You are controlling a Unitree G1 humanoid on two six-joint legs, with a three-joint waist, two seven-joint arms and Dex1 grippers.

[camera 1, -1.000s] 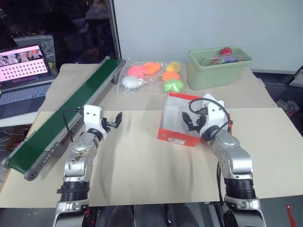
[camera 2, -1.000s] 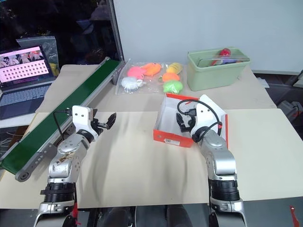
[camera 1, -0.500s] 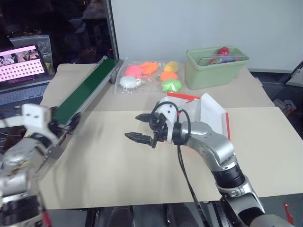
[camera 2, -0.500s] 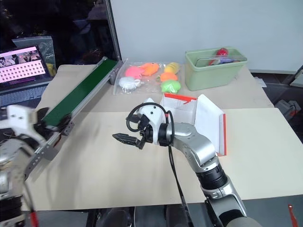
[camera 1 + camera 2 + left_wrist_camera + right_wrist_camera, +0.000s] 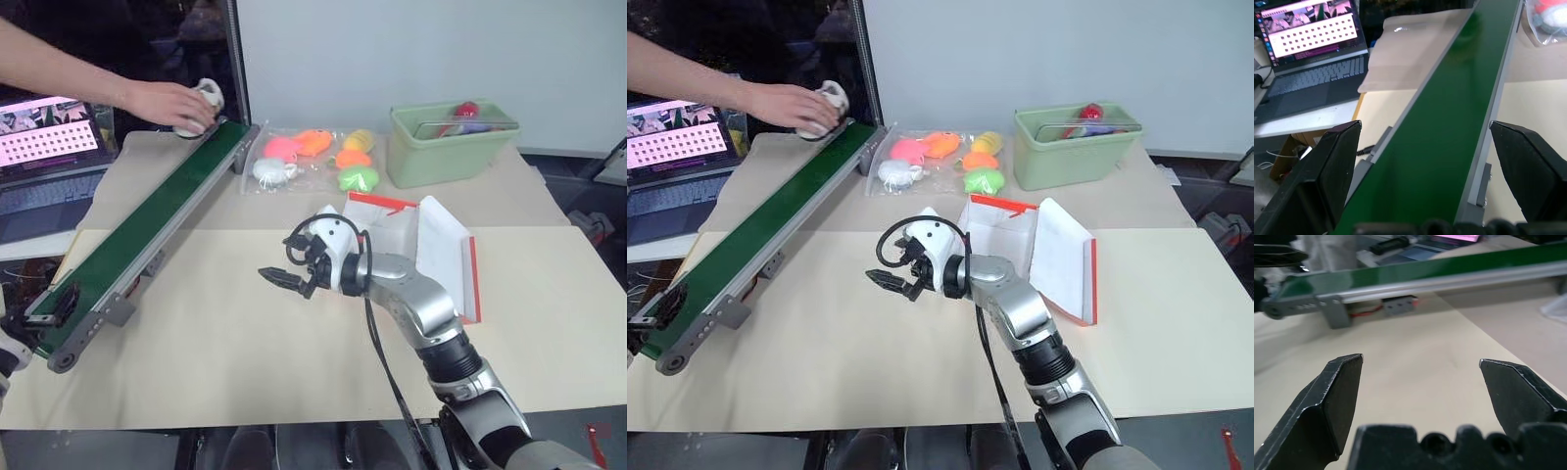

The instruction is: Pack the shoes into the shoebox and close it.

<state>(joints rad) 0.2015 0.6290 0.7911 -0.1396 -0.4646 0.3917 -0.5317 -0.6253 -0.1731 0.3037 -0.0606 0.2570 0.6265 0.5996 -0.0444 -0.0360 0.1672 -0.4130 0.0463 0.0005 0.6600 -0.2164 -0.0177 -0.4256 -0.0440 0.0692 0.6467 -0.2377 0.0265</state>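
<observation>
Orange-red cardboard shoebox (image 5: 397, 230) with white inside sits open on the beige table (image 5: 245, 362), lid flap raised. One small whitish shoe (image 5: 204, 101) rests under a person's hand (image 5: 167, 103) at the far end of the green conveyor belt (image 5: 147, 230). Right gripper (image 5: 284, 281) hovers spread wide and empty beside the box; left gripper (image 5: 1425, 161), equally wide and empty, hangs over the belt's near end.

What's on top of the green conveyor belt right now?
At the far end of the conveyor belt, a person's hand sets down a whitish shoe, partly covered by the fingers. The rest of the belt's green surface is bare. A second shoe isn't visible.
</observation>
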